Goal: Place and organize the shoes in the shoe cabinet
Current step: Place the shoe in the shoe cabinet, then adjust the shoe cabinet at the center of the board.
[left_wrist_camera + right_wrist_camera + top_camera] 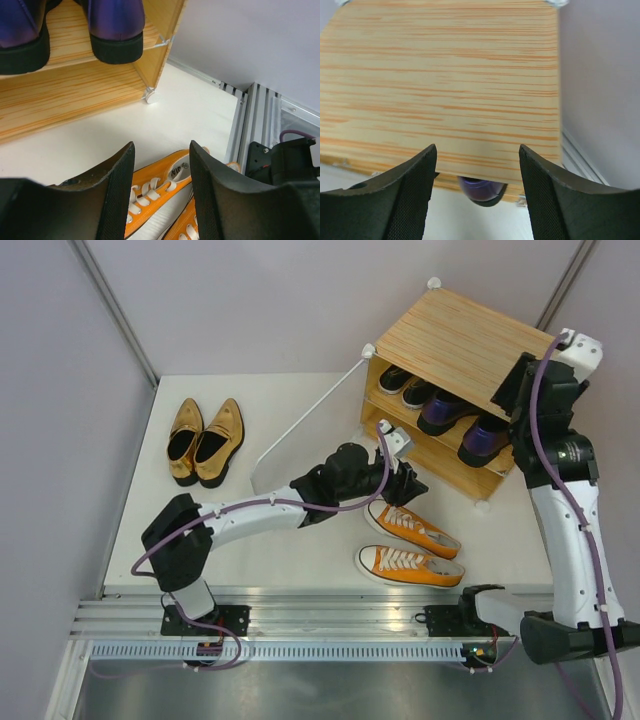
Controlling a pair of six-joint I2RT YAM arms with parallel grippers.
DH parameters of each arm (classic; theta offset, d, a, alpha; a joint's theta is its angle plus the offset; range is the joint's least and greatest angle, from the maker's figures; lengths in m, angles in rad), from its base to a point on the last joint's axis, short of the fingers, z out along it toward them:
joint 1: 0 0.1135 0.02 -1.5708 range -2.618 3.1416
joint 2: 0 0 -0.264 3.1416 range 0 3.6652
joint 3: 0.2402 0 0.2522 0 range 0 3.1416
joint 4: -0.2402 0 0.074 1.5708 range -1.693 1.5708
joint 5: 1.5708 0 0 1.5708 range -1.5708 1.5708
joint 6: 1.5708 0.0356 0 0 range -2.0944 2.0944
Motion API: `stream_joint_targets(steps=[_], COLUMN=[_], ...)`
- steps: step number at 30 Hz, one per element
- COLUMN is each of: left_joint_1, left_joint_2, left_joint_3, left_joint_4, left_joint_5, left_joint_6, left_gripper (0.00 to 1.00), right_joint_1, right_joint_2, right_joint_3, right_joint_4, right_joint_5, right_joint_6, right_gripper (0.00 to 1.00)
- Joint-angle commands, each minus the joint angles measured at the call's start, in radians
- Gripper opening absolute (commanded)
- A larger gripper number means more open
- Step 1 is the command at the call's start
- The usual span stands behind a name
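Note:
The shoe cabinet (455, 340) stands at the back right with its white door (300, 425) swung open. On its upper shelf sit the black sneakers (405, 388) and the purple loafers (450, 410). The orange sneakers (412, 528) lie side by side on the table in front of it. The gold pumps (205, 440) stand at the back left. My left gripper (405, 480) hovers well above the table by the orange sneakers (155, 187), open and empty, facing the cabinet's lower level (65, 95). My right gripper (477, 155) is open above the cabinet top (445, 75), with a purple loafer toe (480, 189) showing under the edge.
The open door leans out across the table between the gold pumps and my left arm. Grey walls close in the table on the left, back and right. A metal rail (330, 600) runs along the near edge. The cabinet's foot knob (150, 95) rests on the white tabletop.

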Motion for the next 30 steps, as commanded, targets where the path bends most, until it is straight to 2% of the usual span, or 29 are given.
stream_joint_targets(steps=[1, 7, 9, 10, 12, 14, 16, 27, 30], left_joint_1=[0.012, 0.064, 0.088, 0.111, 0.133, 0.124, 0.125, 0.122, 0.122], left_joint_2=[-0.062, -0.124, -0.145, -0.168, -0.193, -0.242, -0.272, -0.328, -0.346], left_joint_3=[-0.042, -0.083, -0.085, -0.080, -0.065, -0.057, -0.082, -0.168, -0.178], left_joint_4=[0.040, 0.003, -0.037, -0.057, -0.138, -0.189, -0.200, -0.177, -0.169], left_joint_5=[-0.047, -0.112, -0.132, -0.138, -0.167, -0.263, -0.273, -0.250, -0.262], left_joint_6=[0.050, 0.028, 0.007, 0.002, 0.007, 0.040, 0.037, 0.034, 0.043], left_gripper=[0.52, 0.52, 0.52, 0.52, 0.52, 0.52, 0.52, 0.52, 0.52], right_joint_1=[-0.088, -0.245, -0.285, -0.329, -0.371, -0.415, -0.455, -0.526, -0.534], right_joint_2=[-0.066, -0.113, -0.122, -0.124, -0.119, -0.124, -0.142, -0.139, -0.135], right_joint_3=[0.062, -0.002, -0.036, -0.048, -0.079, -0.103, -0.146, -0.272, -0.289], right_joint_4=[-0.042, -0.064, -0.062, -0.061, -0.056, -0.047, -0.016, 0.073, 0.088], right_joint_5=[0.016, -0.020, -0.071, -0.154, -0.229, -0.259, -0.327, -0.483, -0.508], right_joint_6=[0.044, 0.116, 0.149, 0.161, 0.188, 0.199, 0.216, 0.253, 0.256], right_gripper=[0.71, 0.71, 0.71, 0.71, 0.71, 0.71, 0.71, 0.66, 0.59])
